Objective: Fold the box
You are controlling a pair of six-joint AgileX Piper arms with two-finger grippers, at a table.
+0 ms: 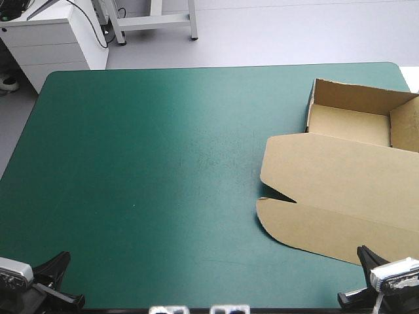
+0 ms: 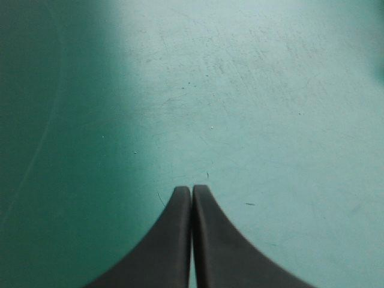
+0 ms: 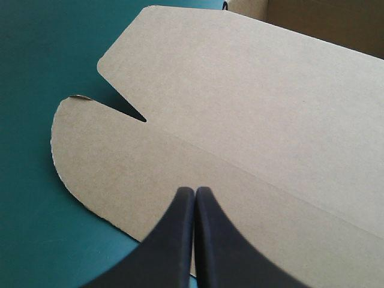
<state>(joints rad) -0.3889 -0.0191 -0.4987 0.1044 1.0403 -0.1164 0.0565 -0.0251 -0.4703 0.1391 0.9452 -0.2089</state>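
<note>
Brown cardboard box point(image 1: 340, 190) on the right side of the teal-green table cover point(image 1: 157, 163): open tray at the far end, lid flat toward the near edge. Right gripper point(image 3: 195, 191) low at the near right corner, black fingers pressed together, tips over the lid's near edge. Left gripper point(image 2: 192, 189) at the near left corner, fingers together above bare cover.

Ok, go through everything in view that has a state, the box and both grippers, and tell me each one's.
box: open tray, walls raised, lid flat on the teal-green cover.
left gripper: shut, empty, over bare cover.
right gripper: shut, empty, over the lid's near edge.
</note>
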